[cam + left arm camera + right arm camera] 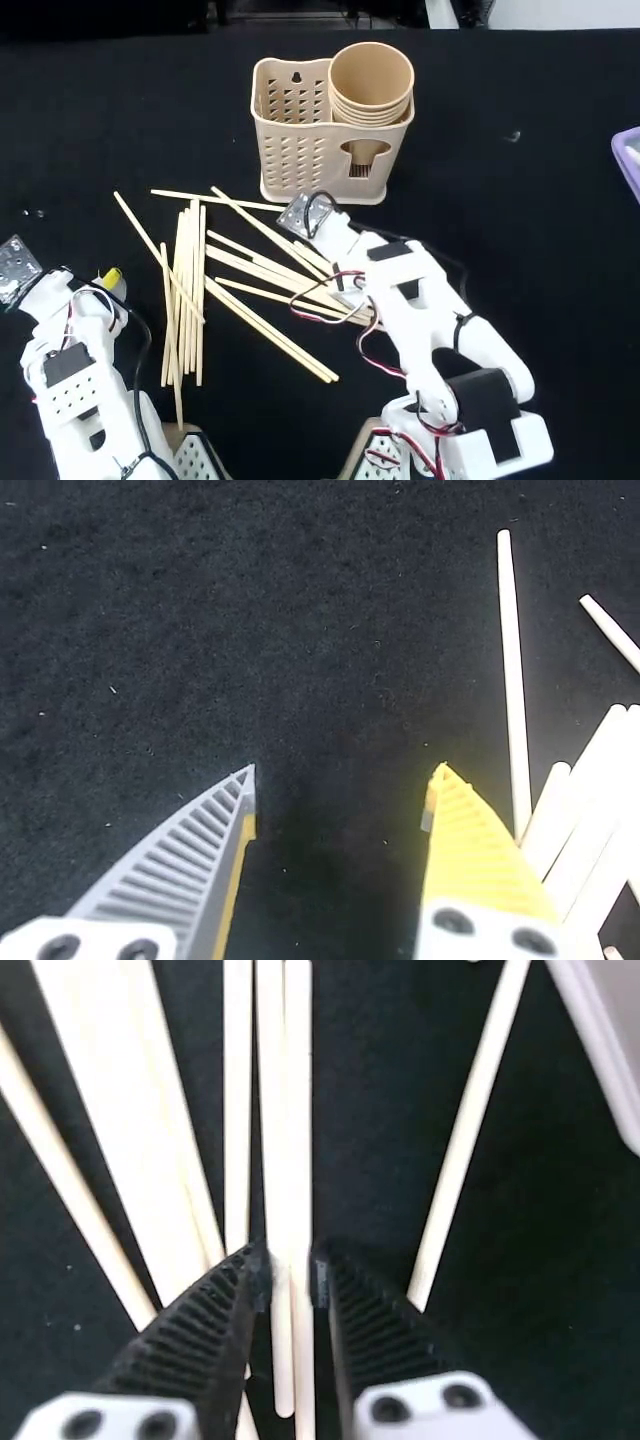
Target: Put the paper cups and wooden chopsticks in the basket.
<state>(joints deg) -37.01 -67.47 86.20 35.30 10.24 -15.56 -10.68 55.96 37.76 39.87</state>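
A beige perforated basket (290,130) stands at the back of the black table, with stacked paper cups (370,80) in its right compartment. Several wooden chopsticks (188,290) lie scattered in front of it. My right gripper (290,1270) is down on the right part of the pile, its black fingers shut on a chopstick (285,1160) that runs between the tips. My left gripper (343,780) stands open low over bare cloth at the pile's left side, nothing between its fingers. Its yellow finger (110,278) shows near the front left, with chopstick ends (575,810) just beside it.
A purple container's corner (628,160) shows at the right edge. The table around the basket is bare black cloth (520,220). Both arm bases sit at the front edge, the right arm (440,340) stretching over the chopsticks.
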